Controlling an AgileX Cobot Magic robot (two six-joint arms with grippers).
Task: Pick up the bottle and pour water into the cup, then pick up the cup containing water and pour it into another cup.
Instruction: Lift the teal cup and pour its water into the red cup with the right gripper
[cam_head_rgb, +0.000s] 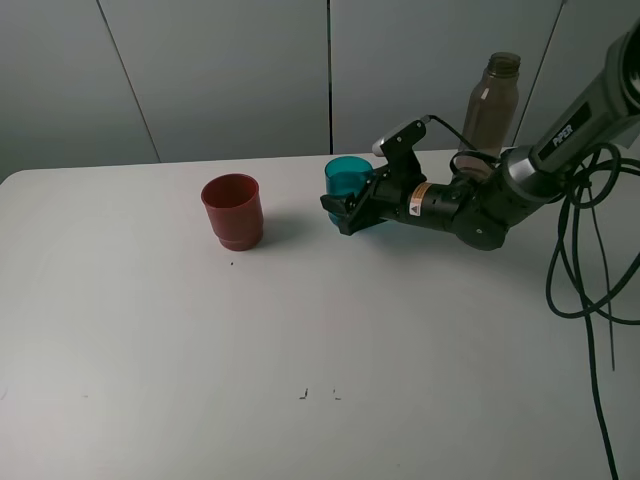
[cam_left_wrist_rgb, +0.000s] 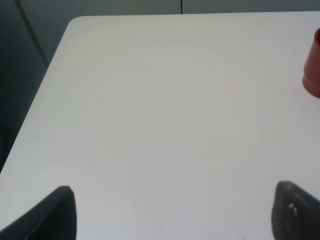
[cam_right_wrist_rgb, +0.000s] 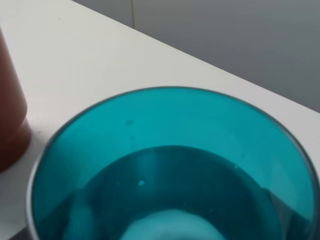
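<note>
Operator: Direction is what we need to settle. Which way does the red cup (cam_head_rgb: 233, 212) lie from the cup (cam_head_rgb: 347, 176)?

Observer: From the high camera it stands to the left of the cup, with bare counter (cam_head_rgb: 150, 350) between them. Both are upright, mouths up. The bottle (cam_head_rgb: 494, 105) stands behind the cup and to its right, beyond the right arm.

Operator: And the right pincer (cam_head_rgb: 346, 212)?

Observer: It reaches in from the right of the cup, low and nearly level, with its jaws against the cup's lower wall on either side. We read that as a grip on the cup. Its wrist camera looks into the cup's mouth, and the darker level inside looks to us like water. We cannot tell whether the cup's base is off the counter.

Operator: Left pincer (cam_left_wrist_rgb: 177, 214)?

Observer: It is wide open and holds nothing. Its camera catches only the red cup's edge, so we judge it farther from the cup than the red cup is.

Operator: So the right arm does the carrying.

Observer: We think so. The carry runs leftward from the cup's present spot. We would keep the cup upright until its lip is over the red cup's mouth, or we risk spilling on the counter.
</note>
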